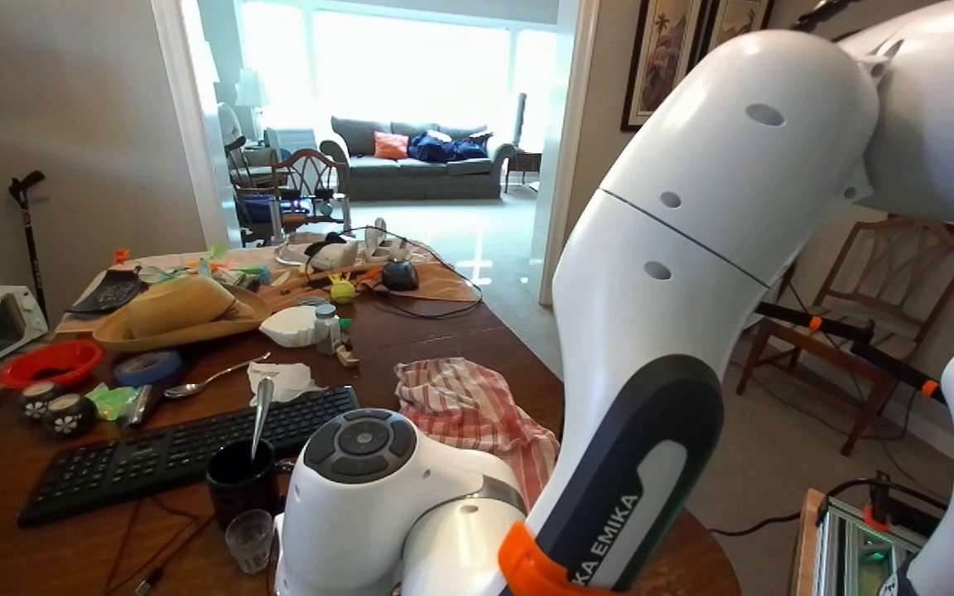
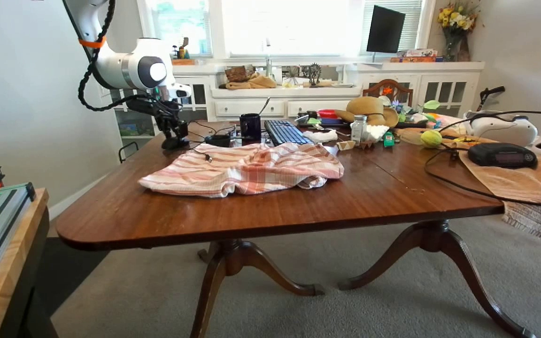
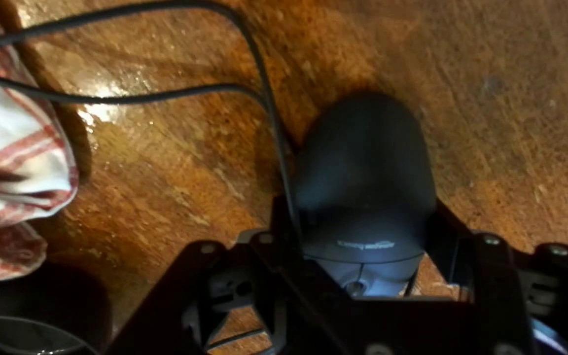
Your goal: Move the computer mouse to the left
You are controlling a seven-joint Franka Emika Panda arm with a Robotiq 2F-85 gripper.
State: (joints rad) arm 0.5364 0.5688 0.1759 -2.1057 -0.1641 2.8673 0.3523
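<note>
In the wrist view, just right of centre, the computer mouse (image 3: 365, 158) sat between the two fingers (image 3: 449, 241) of the gripper (image 3: 363, 222), which stood only as far apart as its body was wide and appeared to press on both flanks, toward the button end. Holding it across the narrow way made sense, I judged, since the smooth domed back gave little to pinch. A black cable (image 3: 250, 39) came in from the left edge, bent near top centre and ran down along the leftmost finger; it could snag or tug during a sideways move, though whether it was the mouse's own cord I could not tell. In an exterior view the mouse was left of centre, low over the table (image 2: 416, 183), near its edge; whether it touched the wood was unclear.

At centre frame there lay a rumpled red-and-white striped cloth (image 2: 233, 169), with a black mug (image 2: 251, 127), a utensil handle (image 2: 264, 105) leaning in it, and the computer keyboard (image 2: 287, 133) behind, so that side probably called for clearance. The brown wood looked glossy and scuffed, with glare at upper left in the wrist view. Beyond were a white sideboard (image 2: 320, 107), bright windows (image 2: 289, 26) and, in an exterior view, upper middle, a grey sofa (image 1: 411, 178).
</note>
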